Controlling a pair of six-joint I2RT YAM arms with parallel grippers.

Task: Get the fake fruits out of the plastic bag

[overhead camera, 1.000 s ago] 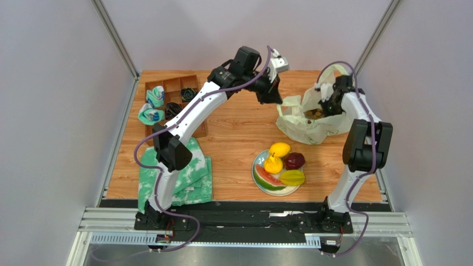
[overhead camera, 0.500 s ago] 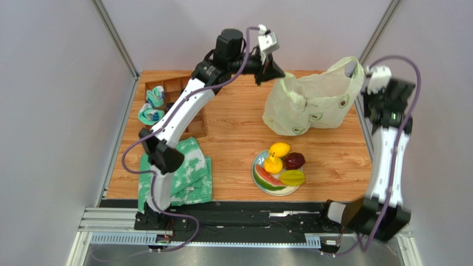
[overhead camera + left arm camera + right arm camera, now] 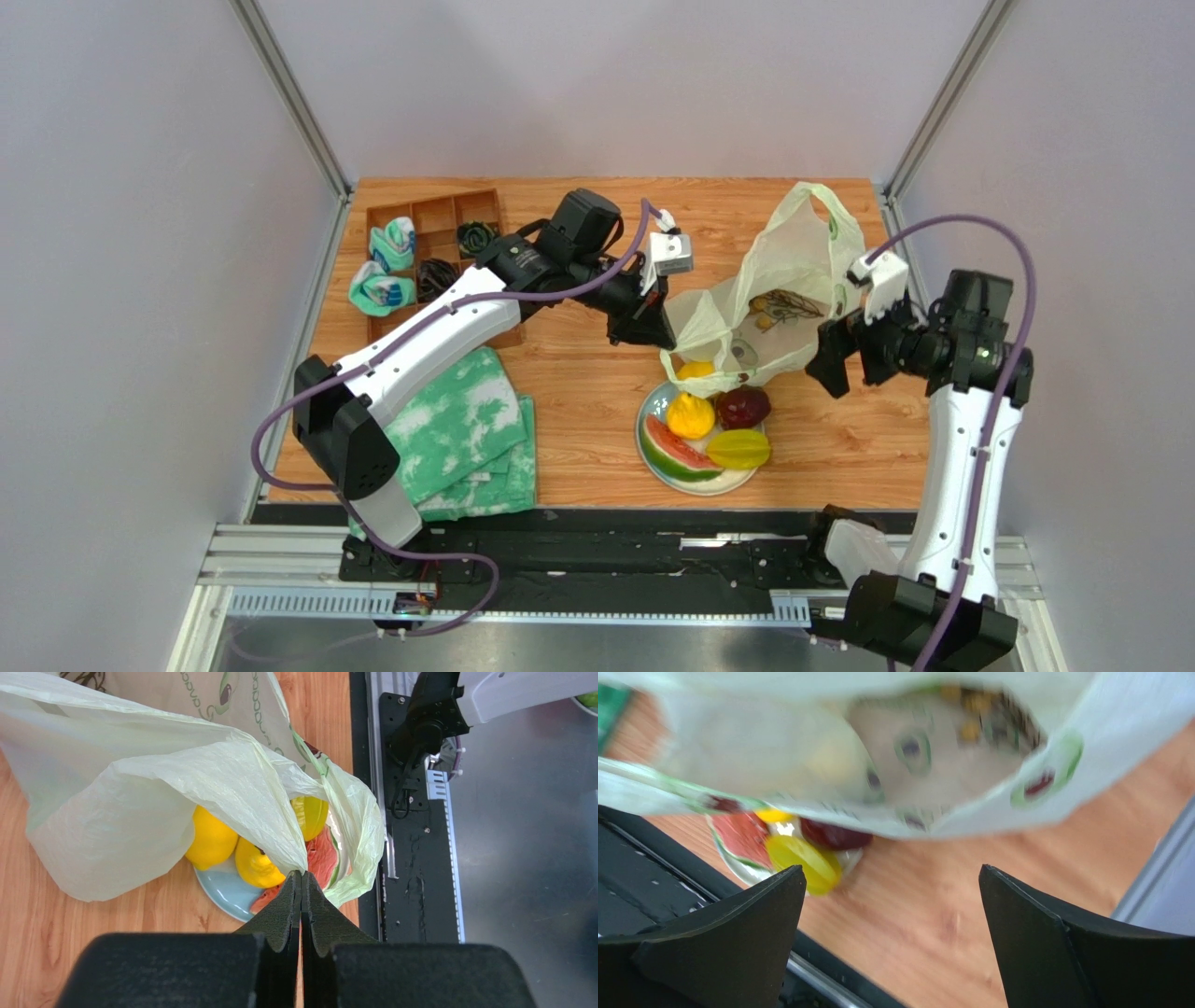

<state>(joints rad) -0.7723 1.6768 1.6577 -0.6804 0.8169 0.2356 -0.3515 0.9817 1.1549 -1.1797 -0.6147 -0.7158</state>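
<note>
A wood-grain bench (image 3: 582,385) carries a round pale-blue plate (image 3: 697,486) near its front edge. At the front left lies a folded green-and-white mottled cloth (image 3: 470,427). Behind it sits a divided wooden tray (image 3: 431,214) holding two rolled green-white bundles (image 3: 393,245) and dark coils (image 3: 477,238), perhaps cables.

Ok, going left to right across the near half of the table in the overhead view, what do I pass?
folded green-and-white cloth → blue-and-cream plate → right gripper
</note>
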